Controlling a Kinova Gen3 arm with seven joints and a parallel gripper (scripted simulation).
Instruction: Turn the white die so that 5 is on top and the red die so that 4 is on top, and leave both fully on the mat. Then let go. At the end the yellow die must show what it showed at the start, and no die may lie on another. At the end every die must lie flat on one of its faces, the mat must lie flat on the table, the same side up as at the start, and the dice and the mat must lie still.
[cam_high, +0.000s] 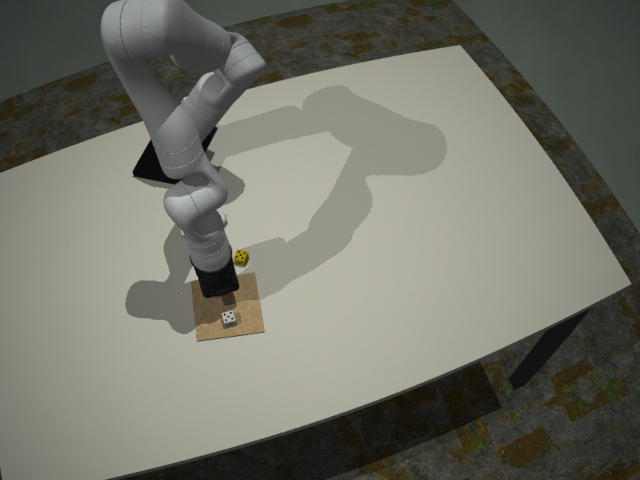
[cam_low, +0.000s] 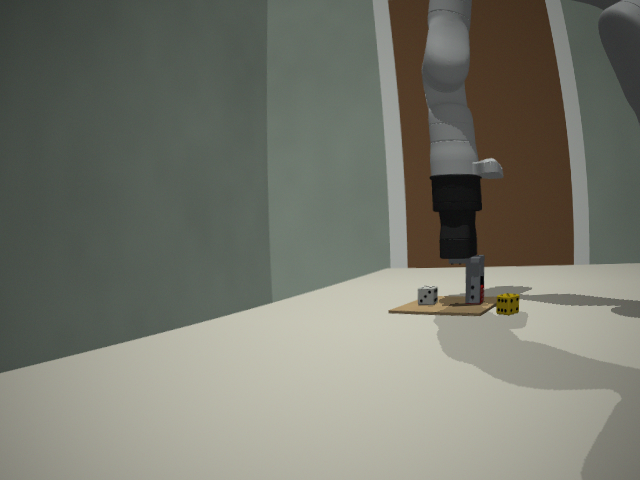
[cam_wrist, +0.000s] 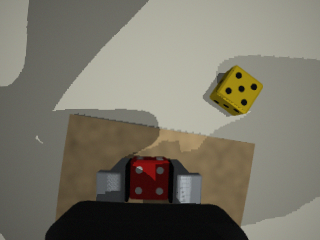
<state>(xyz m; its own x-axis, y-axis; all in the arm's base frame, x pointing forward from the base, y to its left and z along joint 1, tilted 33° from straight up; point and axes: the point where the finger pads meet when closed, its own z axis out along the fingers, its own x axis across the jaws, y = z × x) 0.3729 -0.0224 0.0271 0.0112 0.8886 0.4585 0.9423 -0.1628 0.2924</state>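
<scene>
The gripper (cam_high: 227, 298) (cam_low: 474, 301) (cam_wrist: 149, 174) points down over the mat (cam_high: 248, 310) (cam_low: 444, 310) (cam_wrist: 100, 145); its jaws are part way apart and clamped on the red die (cam_low: 481, 295) (cam_wrist: 149, 181), with one pad touching each side of it. The red die has four white dots on top, and a bit of another side shows along its edge; it sits low between the jaws, over the mat, but I cannot tell if its bottom touches the mat.

The white die (cam_high: 228, 318) (cam_low: 427, 296) is on the mat, near the jaws and apart from them; it sits flat and has five black dots on top. The yellow die (cam_high: 241, 257) (cam_low: 507, 304) (cam_wrist: 237, 90) is near the jaws too, on the other side of them from the white die; it sits flat on the table (cam_high: 465, 258) (cam_low: 258, 387) (cam_wrist: 150, 60), just off the mat, and shows five dots on top.

The mat is tan and lies flat on the table under the jaws; the gray arm (cam_high: 170, 129) (cam_low: 447, 51) reaches down to them from above; no die lies on another die.
</scene>
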